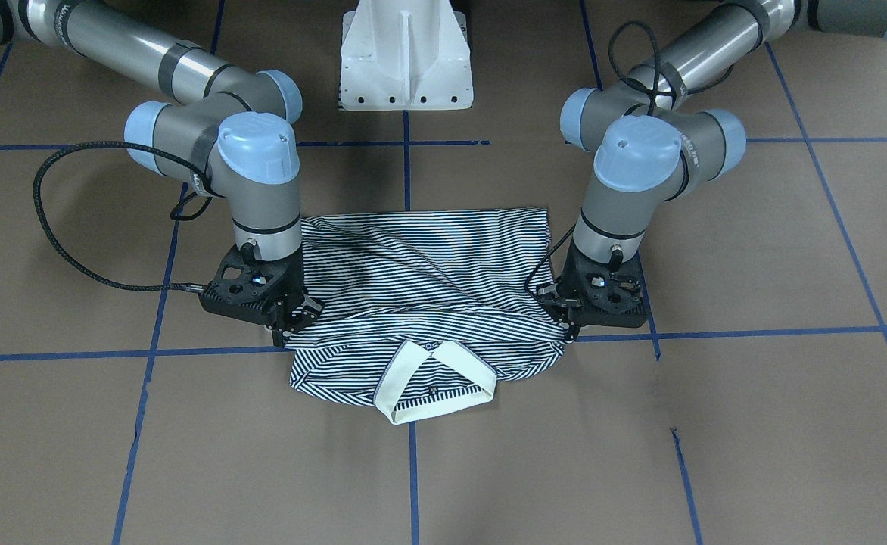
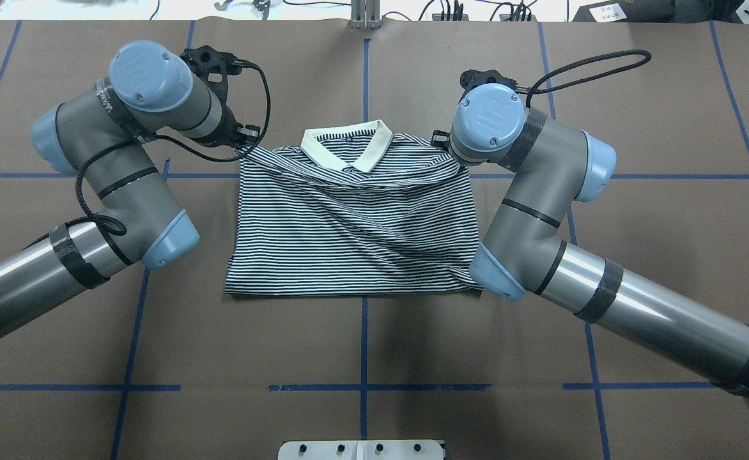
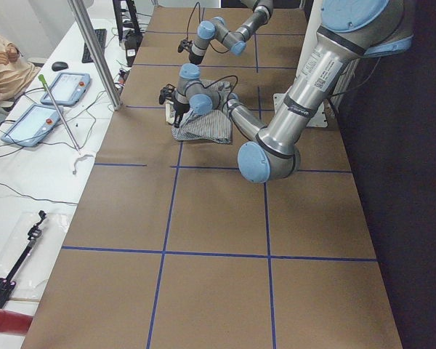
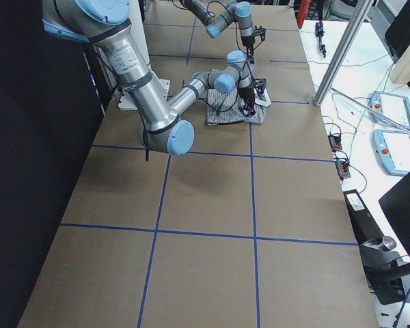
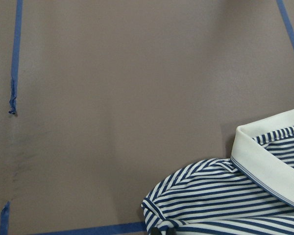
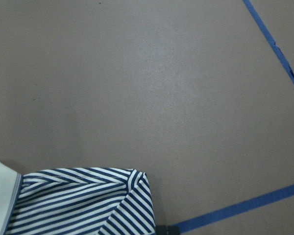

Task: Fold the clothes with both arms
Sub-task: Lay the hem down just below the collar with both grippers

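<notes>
At ten and two o'clock overhead, the black two-finger left gripper (image 1: 574, 327) and right gripper (image 1: 292, 324) sit at the shoulders of the navy-and-white striped cotton polo shirt (image 1: 421, 280), and the left one is clamped on it, but I cannot tell whether the right one is.

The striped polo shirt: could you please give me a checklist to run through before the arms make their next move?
1. Left gripper at a shoulder corner of the shirt, beside the collar: ok.
2. Right gripper at the opposite shoulder corner: ok.
3. Both grippers actually pinching fabric: left ok; right cannot tell, its pinch is not clear in any view.
4. Shirt body lying smooth: not ok; diagonal creases run across it.
5. Bottom hem straight and flat on the table: not ok; it is raised between the grippers, folded up toward the collar.
</notes>
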